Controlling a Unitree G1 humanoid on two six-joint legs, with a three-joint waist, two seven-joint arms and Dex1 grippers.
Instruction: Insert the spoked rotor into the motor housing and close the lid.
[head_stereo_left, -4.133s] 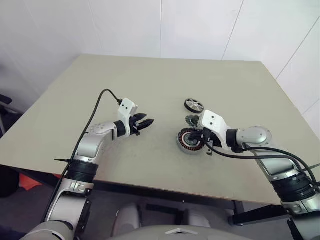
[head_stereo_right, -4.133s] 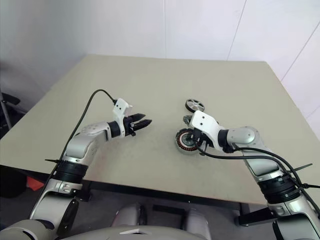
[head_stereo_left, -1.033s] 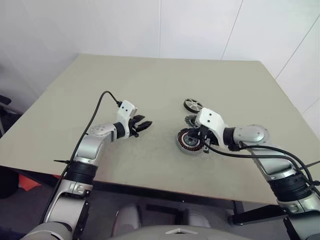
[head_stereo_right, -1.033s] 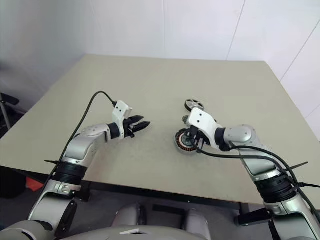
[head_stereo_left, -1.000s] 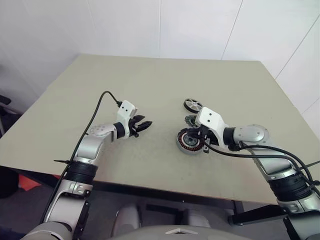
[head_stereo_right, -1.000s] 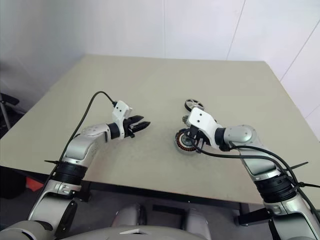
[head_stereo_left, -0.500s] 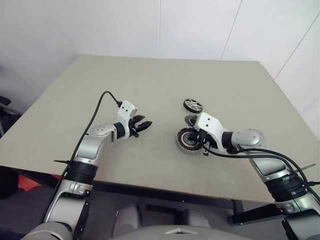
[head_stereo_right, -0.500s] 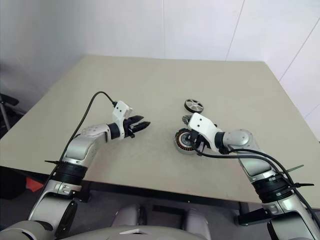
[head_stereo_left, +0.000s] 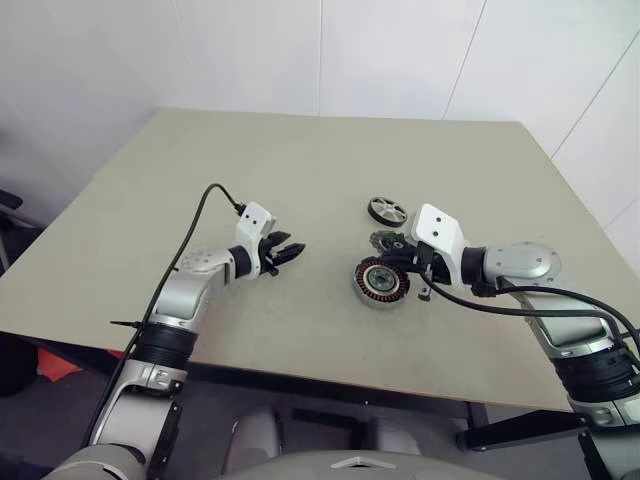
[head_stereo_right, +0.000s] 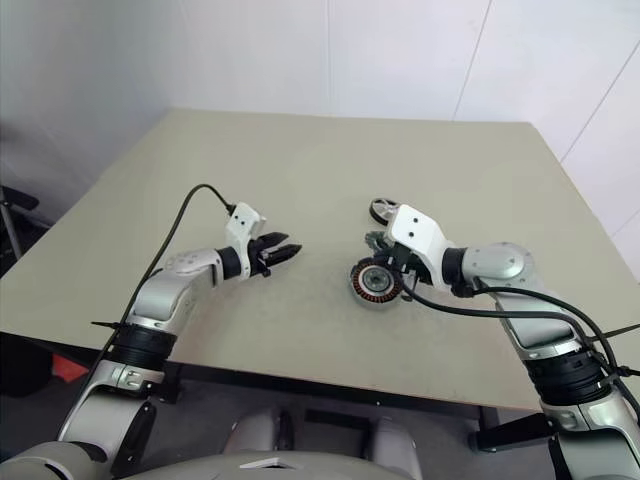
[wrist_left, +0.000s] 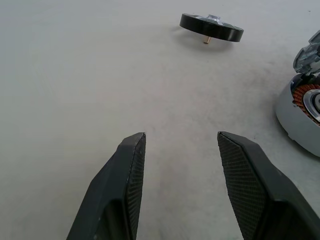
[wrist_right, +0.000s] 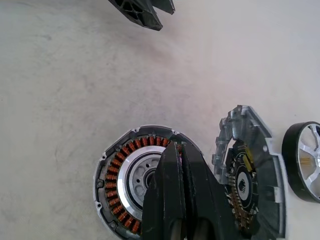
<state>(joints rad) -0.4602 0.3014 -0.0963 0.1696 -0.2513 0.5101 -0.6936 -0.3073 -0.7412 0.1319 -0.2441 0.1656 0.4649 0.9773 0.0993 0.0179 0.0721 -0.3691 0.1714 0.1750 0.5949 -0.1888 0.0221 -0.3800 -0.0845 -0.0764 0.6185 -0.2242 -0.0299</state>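
We see the right gripper (wrist_right: 181, 165), fingers pressed together, angled down over the motor housing (head_stereo_left: 380, 282); the lid (wrist_right: 250, 182) lies beside it, the spoked rotor (head_stereo_left: 387, 211) just beyond. The left gripper (head_stereo_left: 291, 248) hovers apart, fingers spread and empty.

1. Round silver-grey metal motor housing with copper windings (head_stereo_left: 381, 282) lies on the beige table (head_stereo_left: 300, 180), right of centre.
2. Dark ribbed round lid (wrist_right: 248, 186) lies just beside the housing, behind it.
3. Black-rimmed, silver-spoked rotor (head_stereo_left: 387, 211) lies farther back, apart.
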